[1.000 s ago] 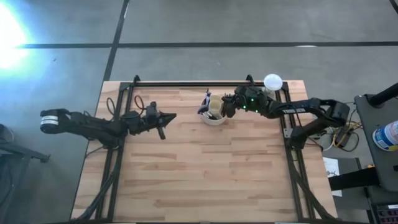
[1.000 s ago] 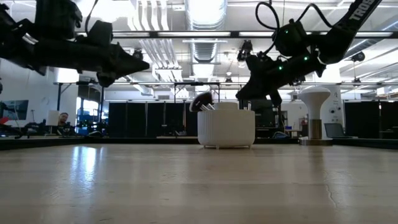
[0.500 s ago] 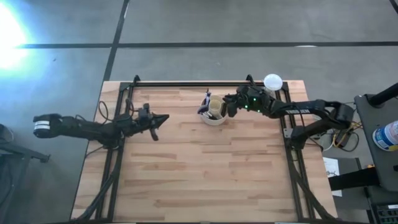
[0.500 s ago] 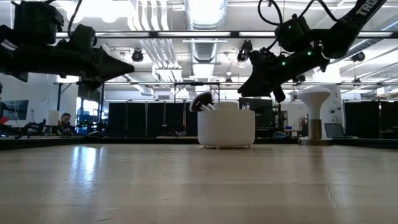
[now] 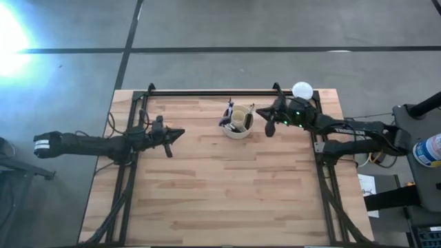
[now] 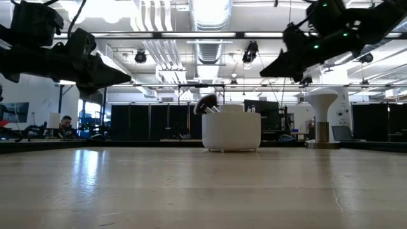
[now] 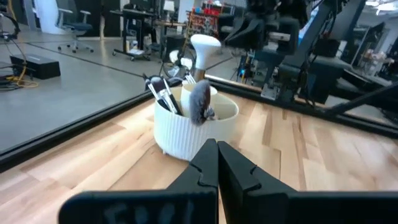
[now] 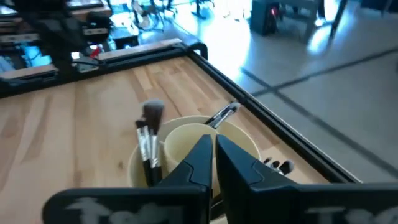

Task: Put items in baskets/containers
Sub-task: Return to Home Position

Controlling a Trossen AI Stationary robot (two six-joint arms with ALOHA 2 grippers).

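Note:
The cream ribbed holder stands on the table near its far edge, also seen in the low view. Brushes stand in it, bristle ends up: a fluffy-headed one and dark-handled ones. My right gripper is shut and hangs in the air just to the holder's right, above its rim height. My left gripper is shut too, in the air well to the holder's left. Neither touches anything.
A white globe on a grey stand sits at the table's far right corner, close behind my right arm. Black frame rails run along the table's far, left and right edges. Bare wood stretches toward the near edge.
My right gripper has drawn back from over the holder toward the table's right edge and risen. My left gripper has pulled back toward the table's left edge, away from the holder. The holder and its brushes have stayed in place.

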